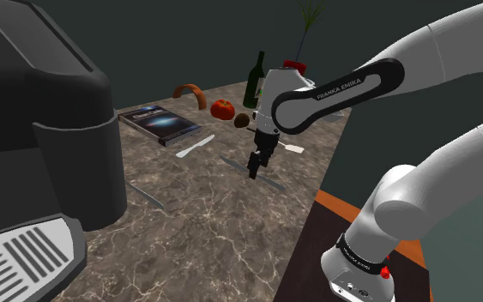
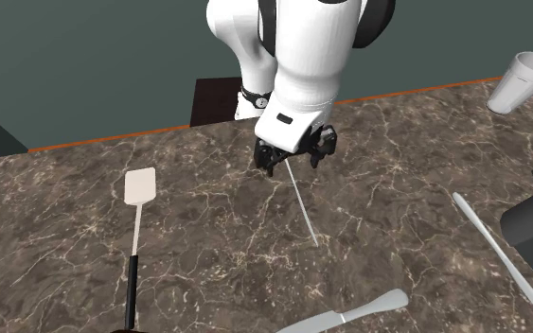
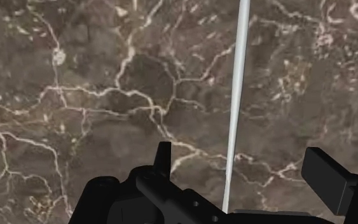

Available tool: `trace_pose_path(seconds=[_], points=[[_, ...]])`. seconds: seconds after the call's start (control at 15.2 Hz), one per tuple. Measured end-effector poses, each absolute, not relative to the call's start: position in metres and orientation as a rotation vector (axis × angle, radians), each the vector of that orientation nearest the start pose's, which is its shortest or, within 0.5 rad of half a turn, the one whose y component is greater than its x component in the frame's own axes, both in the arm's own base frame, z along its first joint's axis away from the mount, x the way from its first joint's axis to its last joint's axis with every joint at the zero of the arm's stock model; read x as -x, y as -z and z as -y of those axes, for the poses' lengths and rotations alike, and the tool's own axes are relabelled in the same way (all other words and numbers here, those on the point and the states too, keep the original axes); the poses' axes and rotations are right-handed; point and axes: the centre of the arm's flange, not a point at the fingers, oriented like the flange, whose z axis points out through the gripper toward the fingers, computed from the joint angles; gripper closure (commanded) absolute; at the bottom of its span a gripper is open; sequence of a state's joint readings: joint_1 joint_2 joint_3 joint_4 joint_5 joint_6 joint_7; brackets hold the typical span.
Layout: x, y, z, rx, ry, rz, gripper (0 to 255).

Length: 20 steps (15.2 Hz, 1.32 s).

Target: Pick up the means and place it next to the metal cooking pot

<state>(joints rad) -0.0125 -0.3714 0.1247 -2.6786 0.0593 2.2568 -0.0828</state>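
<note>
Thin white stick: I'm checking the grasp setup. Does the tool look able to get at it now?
Probably yes. The tool hangs just over the stick, jaws open on either side of it, and nothing lies against it on the counter.

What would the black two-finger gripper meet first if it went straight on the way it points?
Probably the brown marble counter: the gripper's open fingers straddle the thin white stick lying on it, so the tips should land either side.
</note>
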Motion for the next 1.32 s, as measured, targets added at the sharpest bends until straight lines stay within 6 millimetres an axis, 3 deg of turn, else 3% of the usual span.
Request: trace_pose_path(seconds=[0.07,0.13,0.79,1.32], points=[[-0.382,-0.348,-0.042,3.133,-0.082,0.230,0],[-0.382,-0.348,-0.042,3.133,-0.082,0.230,255],[-0.382,-0.348,-0.042,3.133,-0.082,0.230,255],[-0.382,-0.384,-0.042,3.133,-0.081,0.230,255]])
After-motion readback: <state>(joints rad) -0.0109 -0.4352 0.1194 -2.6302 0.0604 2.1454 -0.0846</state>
